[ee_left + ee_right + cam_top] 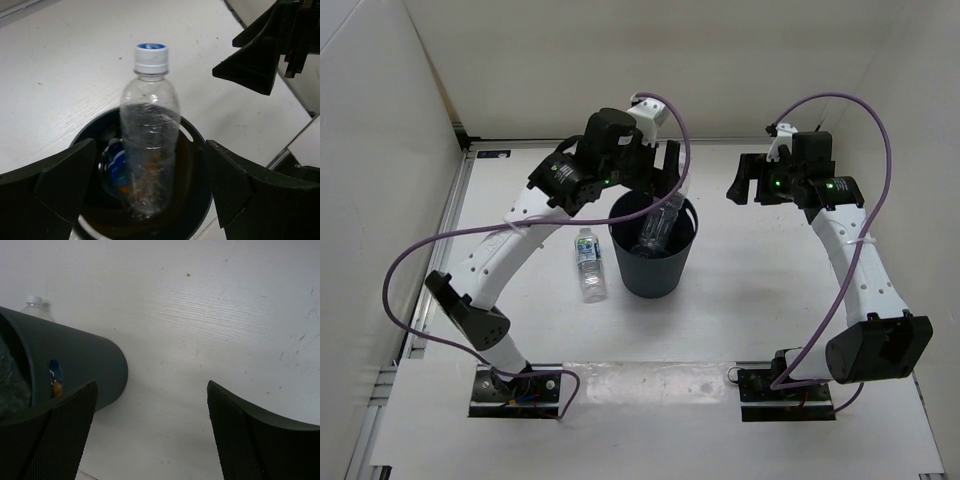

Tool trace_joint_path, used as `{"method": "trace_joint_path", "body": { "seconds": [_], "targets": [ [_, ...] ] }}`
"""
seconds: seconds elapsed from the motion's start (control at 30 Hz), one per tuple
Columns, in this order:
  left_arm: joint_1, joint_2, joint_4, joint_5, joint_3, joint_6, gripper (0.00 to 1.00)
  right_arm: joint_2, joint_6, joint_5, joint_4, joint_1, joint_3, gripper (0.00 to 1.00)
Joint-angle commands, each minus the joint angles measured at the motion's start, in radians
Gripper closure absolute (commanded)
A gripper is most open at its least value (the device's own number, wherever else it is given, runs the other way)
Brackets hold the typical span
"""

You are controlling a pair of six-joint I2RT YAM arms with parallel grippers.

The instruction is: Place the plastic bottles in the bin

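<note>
The dark grey-blue bin (655, 268) stands mid-table. A plain clear bottle (662, 222) with a white cap leans inside it, its neck above the rim. In the left wrist view this bottle (150, 125) stands in the bin (197, 165) over a blue-labelled bottle (115, 165) and something orange, hard to make out. My left gripper (658, 165) is open above the bin's far rim, jaws wide of the bottle and not touching it (150, 145). Another labelled bottle (588, 262) lies on the table left of the bin. My right gripper (750, 180) is open and empty (151, 385), right of the bin (75, 365).
White walls close in the table at the back and on both sides. A purple cable loops over each arm. The right wrist view shows a white bottle cap (34, 302) behind the bin, and bare white table under the right gripper.
</note>
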Motion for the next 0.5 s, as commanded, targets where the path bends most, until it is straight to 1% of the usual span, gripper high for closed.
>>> {"method": "trace_joint_path", "body": {
  "seconds": [0.0,0.03,0.1,0.13,0.17,0.2,0.23,0.27,0.3,0.33,0.37,0.4,0.43,0.47],
  "targets": [
    [0.002,-0.081,-0.055,-0.111,0.053,0.074,0.0,-0.023,-0.022,0.018,-0.008,0.007,0.024,0.1],
    [0.013,-0.112,-0.048,-0.186,0.043,0.087,0.0,-0.023,-0.024,0.02,-0.005,0.007,0.024,0.1],
    [0.071,-0.176,-0.023,-0.26,-0.028,0.068,0.0,-0.024,-0.024,0.02,-0.008,0.006,0.026,0.1],
    [0.106,-0.201,0.01,-0.38,-0.055,0.052,0.0,-0.023,-0.025,0.021,-0.008,0.006,0.024,0.1],
    [0.126,-0.286,0.027,-0.421,-0.116,0.032,0.0,-0.021,-0.025,0.021,-0.006,0.004,0.024,0.1],
    [0.148,-0.32,0.075,-0.449,-0.195,-0.015,0.0,-0.02,-0.022,0.018,-0.003,0.001,0.023,0.1],
    [0.21,-0.412,0.142,-0.465,-0.277,-0.02,0.0,-0.018,-0.019,0.017,-0.001,0.006,0.018,0.1],
    [0.229,-0.44,0.193,-0.463,-0.318,-0.023,0.0,-0.016,-0.015,0.015,0.003,0.007,0.016,0.1],
    [0.249,-0.463,0.199,-0.455,-0.379,-0.076,0.0,-0.013,-0.015,0.012,0.006,0.007,0.015,0.1],
    [0.321,-0.512,0.202,-0.425,-0.434,-0.101,0.0,-0.012,-0.015,0.01,0.008,0.007,0.015,0.1],
    [0.347,-0.522,0.192,-0.403,-0.457,-0.125,0.0,-0.01,-0.012,0.009,0.009,0.01,0.012,0.1],
    [0.378,-0.532,0.166,-0.33,-0.515,-0.214,0.0,-0.007,-0.009,0.007,0.012,0.007,0.012,0.1],
    [0.451,-0.534,0.135,-0.287,-0.533,-0.236,0.0,-0.003,-0.009,0.003,0.014,0.009,0.01,0.1],
    [0.473,-0.526,0.115,-0.154,-0.551,-0.254,0.0,-0.001,-0.007,0.004,0.017,0.007,0.009,0.1]
  ]
}}
